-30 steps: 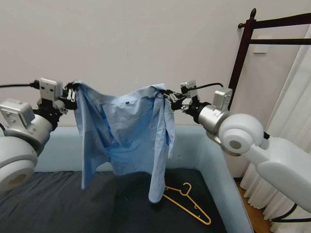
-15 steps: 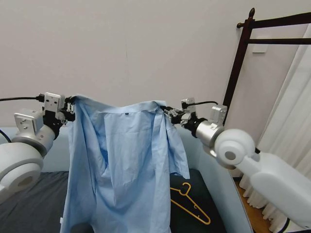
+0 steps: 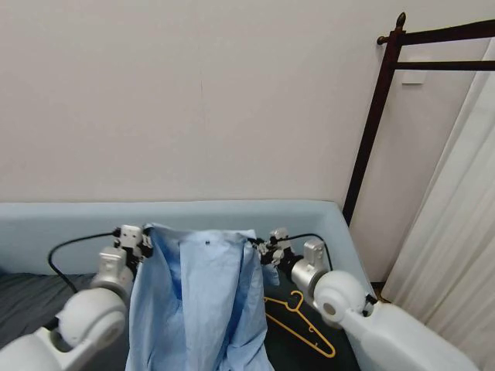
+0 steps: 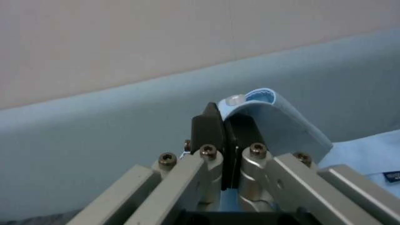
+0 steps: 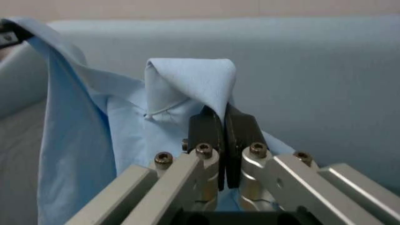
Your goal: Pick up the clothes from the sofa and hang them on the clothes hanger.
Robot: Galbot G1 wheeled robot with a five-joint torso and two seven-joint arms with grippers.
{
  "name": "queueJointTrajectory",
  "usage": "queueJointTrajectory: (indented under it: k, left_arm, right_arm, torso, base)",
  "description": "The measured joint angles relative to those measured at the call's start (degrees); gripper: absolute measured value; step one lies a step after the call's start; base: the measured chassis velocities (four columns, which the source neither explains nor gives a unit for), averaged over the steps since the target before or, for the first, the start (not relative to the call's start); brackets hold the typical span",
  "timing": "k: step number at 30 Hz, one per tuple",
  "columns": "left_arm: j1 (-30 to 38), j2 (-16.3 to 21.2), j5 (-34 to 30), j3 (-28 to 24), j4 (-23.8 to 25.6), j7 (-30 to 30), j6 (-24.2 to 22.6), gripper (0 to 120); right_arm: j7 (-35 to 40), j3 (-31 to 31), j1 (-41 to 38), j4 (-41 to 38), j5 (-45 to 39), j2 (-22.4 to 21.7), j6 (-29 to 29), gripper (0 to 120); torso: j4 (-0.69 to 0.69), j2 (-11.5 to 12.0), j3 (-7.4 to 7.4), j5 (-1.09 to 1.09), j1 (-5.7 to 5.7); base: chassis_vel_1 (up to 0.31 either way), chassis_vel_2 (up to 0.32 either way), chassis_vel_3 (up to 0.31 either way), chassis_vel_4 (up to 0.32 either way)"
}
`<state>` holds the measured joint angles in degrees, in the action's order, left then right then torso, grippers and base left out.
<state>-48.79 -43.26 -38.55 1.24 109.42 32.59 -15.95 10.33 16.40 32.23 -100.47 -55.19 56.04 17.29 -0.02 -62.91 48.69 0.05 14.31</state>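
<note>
The light blue shirt of thin woven cloth [image 3: 197,301] hangs in the air in front of the sofa, held at its two shoulder corners and falling down in long soft folds, with the collar between the two arms. The left gripper [image 3: 145,241] is at the shirt's left upper corner; in the left wrist view its flat black pads [image 4: 206,129] are pressed together on a rolled edge of the cloth. The right gripper [image 3: 259,249] is at the other corner, and in the right wrist view its black pads [image 5: 203,126] pinch a pointed fold of the same cloth. Behind the shirt runs the pale blue padded sofa [image 3: 77,220] with a smooth rounded back, and its seat is a dark grey cushion [image 3: 23,297] of rougher fabric. A thin orange wire hanger [image 3: 298,313] lies flat on the seat, below the right arm and apart from the shirt. At the right side stands a dark wooden clothes stand [image 3: 371,116] with a turned knob on top, next to a white pleated curtain [image 3: 456,232].
</note>
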Motion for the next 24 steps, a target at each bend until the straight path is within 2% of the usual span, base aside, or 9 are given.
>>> queueJointTrajectory:
  k: [1,3,7,10,14,23,24]
  left_arm:
    - [-0.2,-2.6,2.5,-1.2,-3.1,-0.6,1.1,0]
    - [-0.4,-5.3,4.8,-1.8,-6.7,-1.2,2.4,0]
    - [0.1,-7.7,6.7,-2.0,-10.1,-1.3,3.7,0]
    - [0.7,-8.2,7.0,-2.1,-10.9,-1.3,4.2,0]
    - [0.9,-8.1,6.9,-2.2,-10.5,-1.7,4.3,0]
    - [-0.3,-7.7,8.1,-2.3,-9.4,-3.8,6.2,0]
    - [-0.3,-7.7,8.1,-2.3,-9.4,-3.8,6.2,0]
  right_arm:
    - [-0.5,0.0,1.4,3.4,1.7,1.2,-0.3,0]
    - [-1.1,-0.3,3.2,7.3,3.3,1.9,-0.8,0]
    - [-1.9,-0.6,4.6,10.5,4.6,2.8,-1.1,0]
    - [-1.9,-1.2,4.9,11.5,5.0,3.6,-1.2,0]
    - [-1.9,-2.0,5.3,12.2,5.9,3.4,-1.4,13]
    - [-4.3,-4.5,10.1,9.0,10.0,-1.8,-1.4,48]
    - [-4.3,-4.5,10.1,9.0,10.0,-1.8,-1.4,48]
  torso:
    - [0.0,0.0,0.0,0.02,0.0]
    - [0.0,0.0,0.0,0.02,0.0]
    - [-0.02,0.0,0.0,0.01,0.0]
    - [-0.01,0.0,0.0,0.02,0.0]
    - [0.02,0.0,0.0,0.02,0.0]
    - [0.0,0.0,-0.01,0.01,-0.01]
    - [0.0,0.0,-0.01,0.01,-0.01]
  base:
    - [0.0,0.0,0.0,0.0]
    - [0.0,0.0,0.0,0.0]
    - [0.0,0.0,0.0,0.0]
    - [0.0,0.0,0.0,0.0]
    - [0.0,0.0,0.0,0.0]
    - [0.0,0.0,0.0,0.0]
    - [0.0,0.0,0.0,0.0]
